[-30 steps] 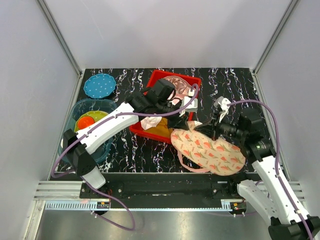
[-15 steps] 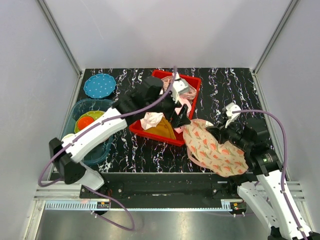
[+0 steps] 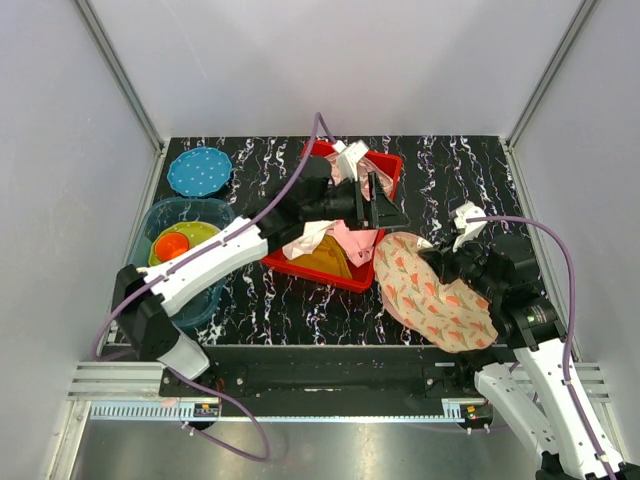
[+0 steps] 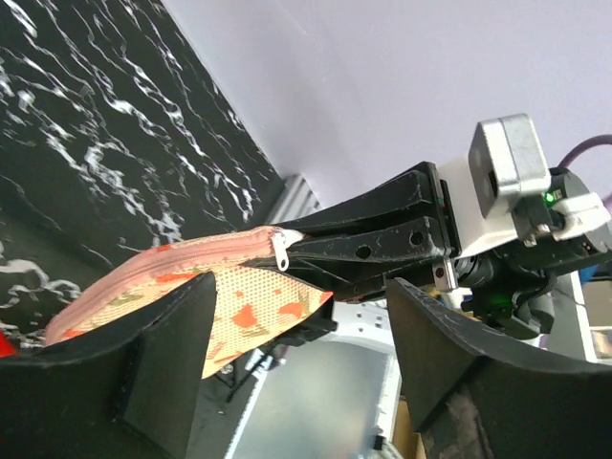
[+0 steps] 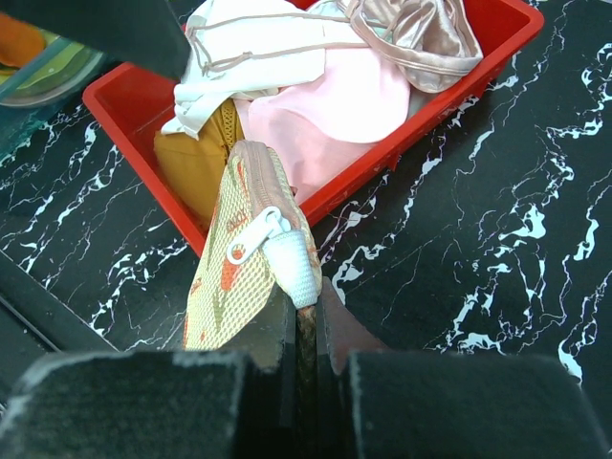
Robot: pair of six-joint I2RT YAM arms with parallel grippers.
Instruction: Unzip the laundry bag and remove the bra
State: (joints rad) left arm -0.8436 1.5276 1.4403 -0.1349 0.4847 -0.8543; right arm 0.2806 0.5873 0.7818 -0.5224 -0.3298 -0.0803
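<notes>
The laundry bag, peach with red-orange flowers, lies right of the red bin, its far edge lifted. My right gripper is shut on that edge; in the right wrist view the jaws pinch the fabric just below the white zip end tab and the white zipper pull. My left gripper hovers open over the bin's right side, holding nothing. In the left wrist view its open gripper faces the bag's zipped pink edge with the pull. The bra is hidden.
The red bin holds white, pale-pink, mustard and glossy pink items. A teal bowl with orange contents and a blue dotted plate sit at the left. Grey walls enclose the dark marbled table.
My left gripper opened and drew back from the bag, up over the bin. The bag swung right and turned, still held by the right gripper.
</notes>
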